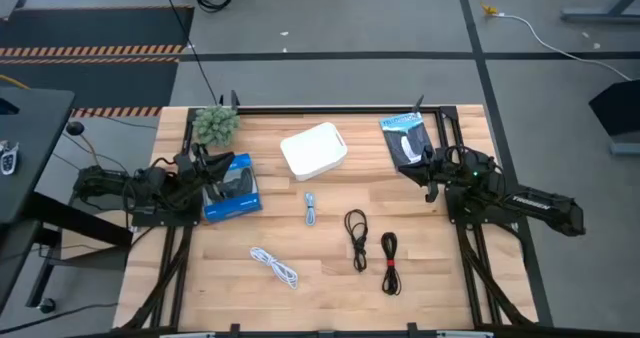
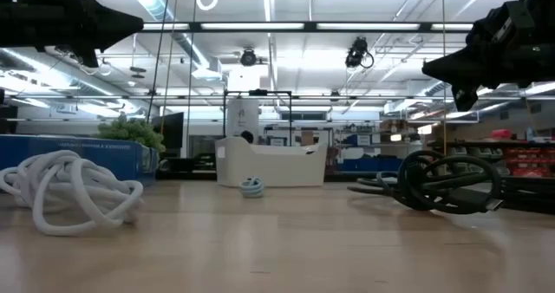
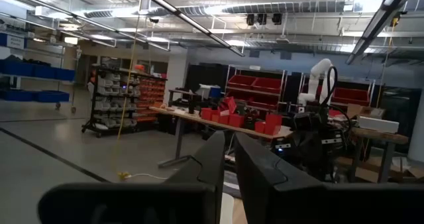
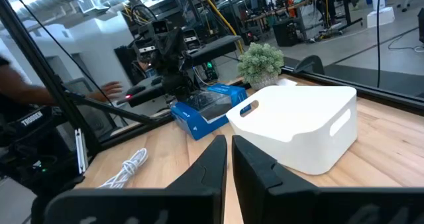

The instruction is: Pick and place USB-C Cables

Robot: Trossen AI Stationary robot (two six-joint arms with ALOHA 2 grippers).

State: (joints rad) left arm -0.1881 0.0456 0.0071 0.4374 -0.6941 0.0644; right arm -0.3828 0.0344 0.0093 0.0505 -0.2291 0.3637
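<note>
With all four cables lying on the table in front of the white tray (image 1: 313, 149), the black cable (image 1: 356, 237), its long axis pointing away from the tray, lies nearest the right gripper (image 1: 428, 177), whose fingers are pressed nearly together.

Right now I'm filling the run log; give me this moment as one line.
left gripper: slightly open, raised at left edge | right gripper: shut, raised at right edge | four thin USB-C cables: untouched on table | white rounded plastic tray: empty
</note>
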